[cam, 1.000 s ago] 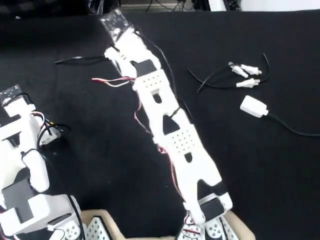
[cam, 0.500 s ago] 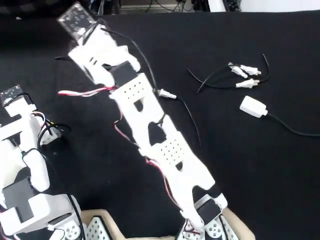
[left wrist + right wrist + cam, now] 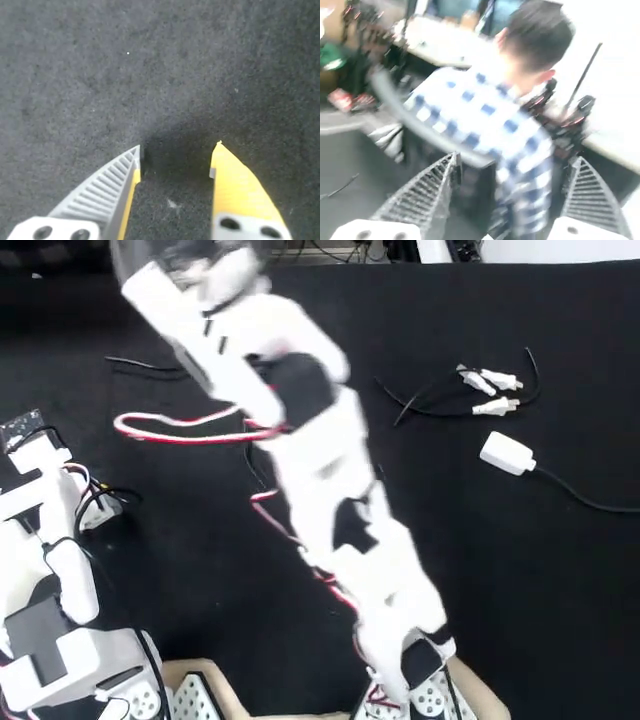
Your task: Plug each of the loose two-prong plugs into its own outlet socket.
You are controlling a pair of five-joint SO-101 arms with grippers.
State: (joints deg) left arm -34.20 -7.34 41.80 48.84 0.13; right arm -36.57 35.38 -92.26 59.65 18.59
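While the right arm (image 3: 330, 470) stands tall and blurred across the middle of the high view, you get the task's things on the right side of the black worktop (image 3: 520, 580).

- Three loose plugs lie close together. All are white, and their black cords (image 3: 420, 400) curl toward the arm.
- The outlet socket (image 3: 507, 454), a white block, sits just nearer you than the plugs, apart from them. Nothing is plugged into it. Its cable (image 3: 585, 500) runs off to the right edge.
- The left arm (image 3: 45, 570) is folded at the left edge, well apart from the plugs.
- A red-and-white wire (image 3: 180, 430) loops off the right arm.

The wrist views give you what the high view blurs.

- Left tool (image 3: 175, 150): its fingers are spread a moderate way with nothing between them. It points straight down, close over bare worktop.
- Right tool (image 3: 515, 165): its fingers are wide apart and empty. It is aimed out past the worktop into the room behind, well away from the plugs and socket.
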